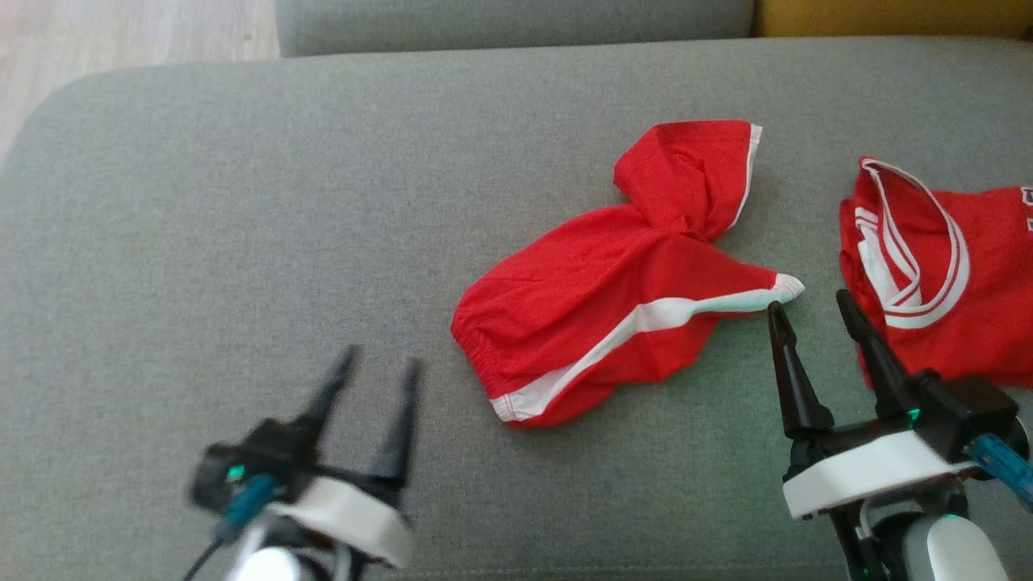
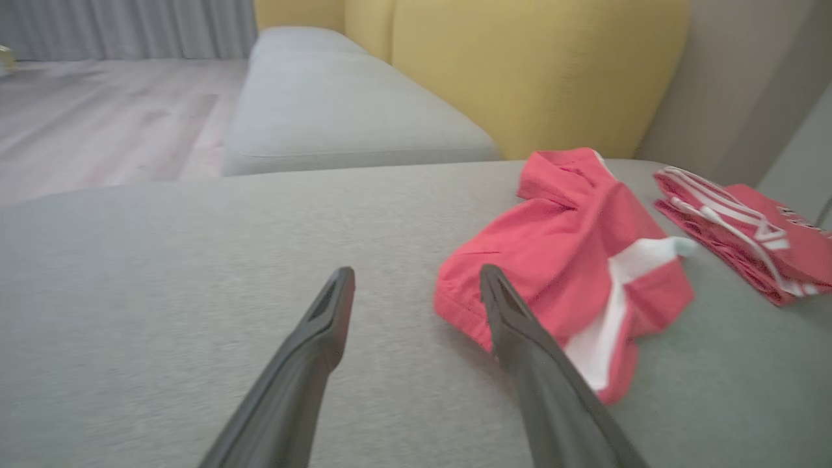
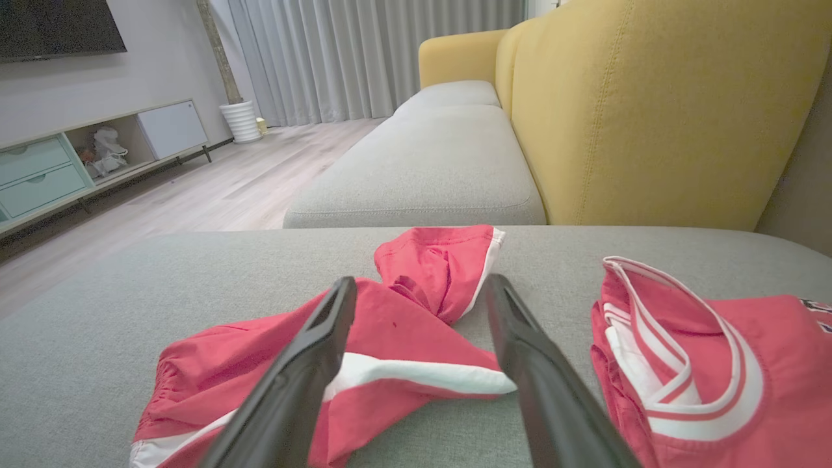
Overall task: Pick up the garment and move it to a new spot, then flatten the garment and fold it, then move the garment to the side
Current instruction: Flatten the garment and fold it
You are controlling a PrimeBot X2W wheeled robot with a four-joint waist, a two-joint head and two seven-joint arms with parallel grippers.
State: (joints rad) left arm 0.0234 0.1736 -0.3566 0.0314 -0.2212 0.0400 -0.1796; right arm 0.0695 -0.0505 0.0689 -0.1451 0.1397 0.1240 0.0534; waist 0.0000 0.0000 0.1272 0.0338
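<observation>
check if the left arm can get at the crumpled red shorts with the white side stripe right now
Probably yes. The left gripper is open near the crumpled red white-striped shorts, with just bare grey sofa cushion between its fingers and their elastic waistband; nothing stands in the way.

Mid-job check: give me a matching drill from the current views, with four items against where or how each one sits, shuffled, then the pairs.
Items
1. shorts
2. jersey
3. left claw
4. right claw

Place or state
a. open, one fingertip at a white-trimmed corner of cloth
b. crumpled and twisted, middle of the cushion
c. open over bare cushion, apart from both garments
d. cut off by the head view's right edge

Pairs: 1-b, 2-d, 3-c, 4-a
</observation>
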